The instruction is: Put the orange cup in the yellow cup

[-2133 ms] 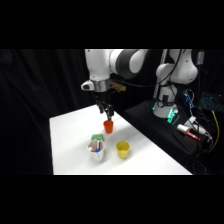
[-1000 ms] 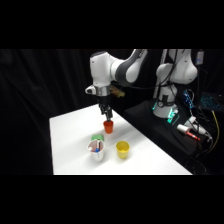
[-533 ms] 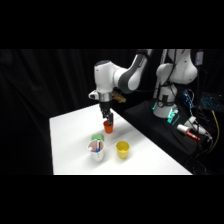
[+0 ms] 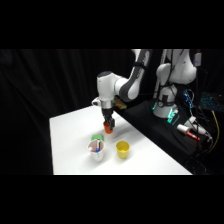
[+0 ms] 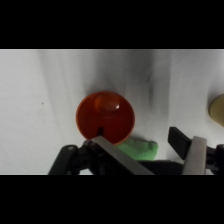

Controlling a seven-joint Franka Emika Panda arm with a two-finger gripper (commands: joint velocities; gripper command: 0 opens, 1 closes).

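Orange cup (image 5: 105, 116) on the table at the open pincer (image 4: 108, 128) (yellow cup (image 4: 122, 149) nearby).

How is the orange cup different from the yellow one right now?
The orange cup sits right at the arm's end effector, while the yellow cup stands alone, nearer the camera. The orange cup is beside the green object; the yellow one is beside the white cup. Both are small, open-topped cups.

arm swung right, claw (image 4: 108, 127) open down at orange cup (image 4: 108, 131)
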